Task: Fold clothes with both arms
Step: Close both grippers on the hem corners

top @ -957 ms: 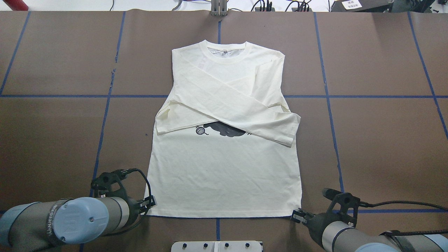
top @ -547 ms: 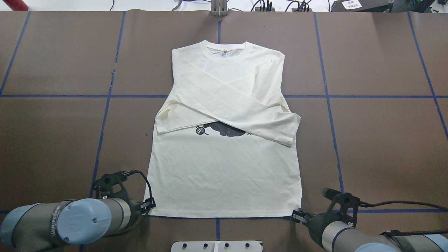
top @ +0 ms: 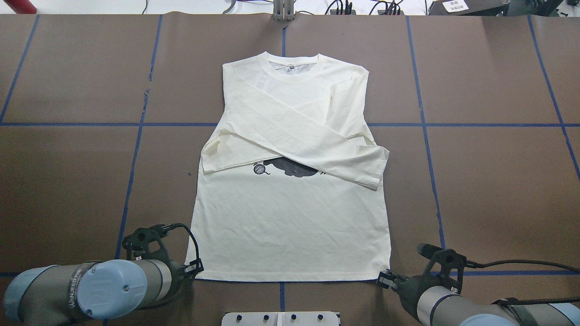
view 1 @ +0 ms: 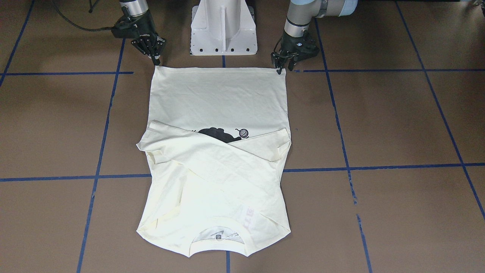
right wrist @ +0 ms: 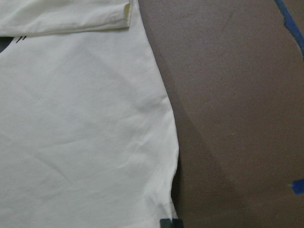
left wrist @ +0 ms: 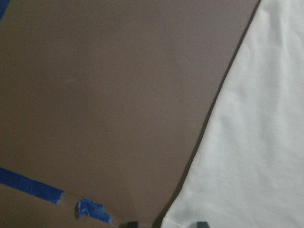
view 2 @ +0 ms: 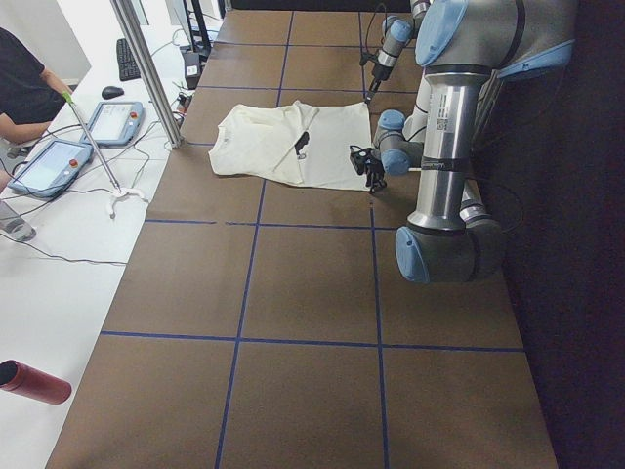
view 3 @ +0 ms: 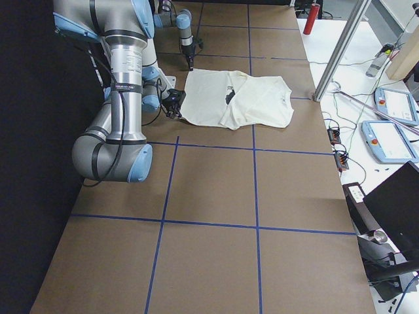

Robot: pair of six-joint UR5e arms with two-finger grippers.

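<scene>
- Your left gripper (top: 197, 268) is low on the counter (top: 68, 190) at the near left corner of the hem. In the left wrist view its two fingertips (left wrist: 133, 223) stand apart with the corner of the cloth between them, so the jaws are released and nothing is held yet.
- A blue tape line (top: 131, 181) runs along the counter just left of the shirt.
- The T-shirt (top: 290, 231) lies flat in the middle of the counter, front up, with the collar (top: 294, 74) at the far end and the hem towards the robot.
- Both sleeves are folded in and crossed over the chest. The left cuff (top: 207, 164) pokes a little past the left side seam.
- The yarn ball (top: 259, 169) and the bottom of the black cat print (top: 293, 168) show just below the crossed sleeves.
- The upper sleeve slants down to the right, and its right cuff (top: 377, 174) overhangs the right side seam.
- Your right gripper (top: 384, 279) touches the near right corner of the hem. The right wrist view shows its tips pressed together as one dark block, with the cloth's edge running into it, so the jaws are clenched on that corner.
</scene>
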